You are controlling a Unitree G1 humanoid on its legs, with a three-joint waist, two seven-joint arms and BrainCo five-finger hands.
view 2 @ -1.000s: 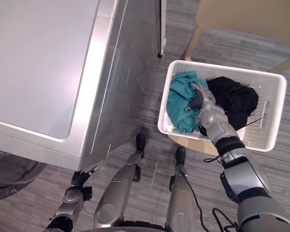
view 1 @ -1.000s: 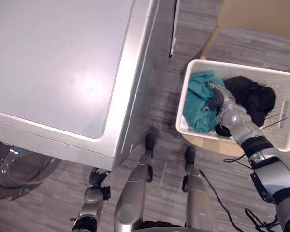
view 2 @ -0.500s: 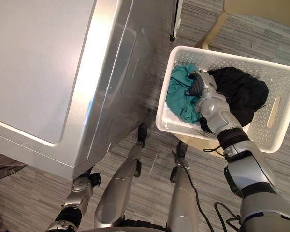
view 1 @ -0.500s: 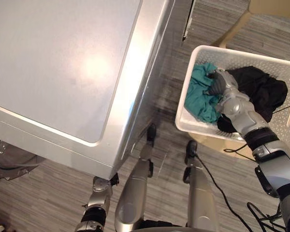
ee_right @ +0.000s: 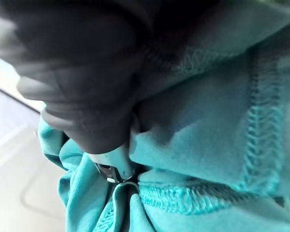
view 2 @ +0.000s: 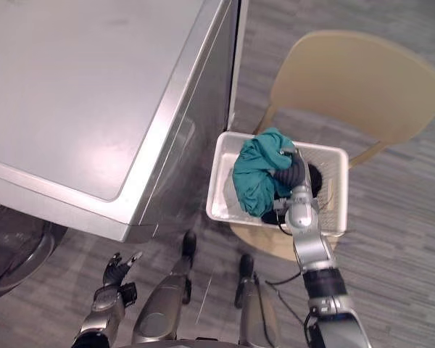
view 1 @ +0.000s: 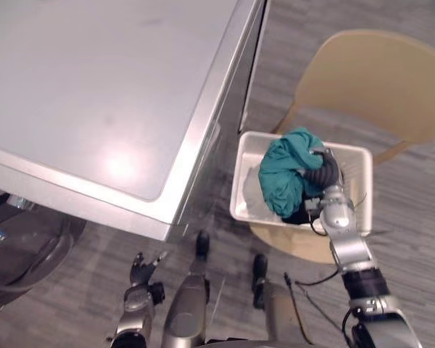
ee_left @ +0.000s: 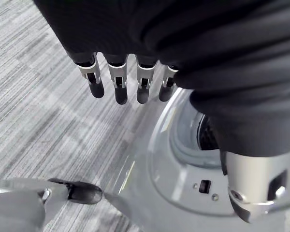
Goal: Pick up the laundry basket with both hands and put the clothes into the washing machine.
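A white laundry basket (view 1: 241, 194) sits on a tan chair to the right of the washing machine (view 1: 94, 94). My right hand (view 1: 326, 172) is over the basket, its fingers curled into a teal garment (view 1: 284, 175), which hangs bunched above the rim. Up close, the teal garment (ee_right: 208, 121) wraps round one finger (ee_right: 114, 163). A black garment (view 2: 314, 178) lies lower in the basket behind the hand. My left hand (view 1: 140, 271) hangs low by the machine's front with straight fingers (ee_left: 116, 84), holding nothing, beside the round washer door (ee_left: 183, 159).
The tan chair (view 1: 377, 80) has its backrest beyond the basket. The washer door (view 1: 22, 246) swings out at the lower left. The machine's grey side panel (view 1: 225, 138) stands close to the basket's left rim. Grey striped floor (view 1: 420, 217) lies to the right.
My right hand has curled shut on the teal garment and lifted it partly out of the basket. The whole picture has shifted as the camera moved. The left hand stays low.
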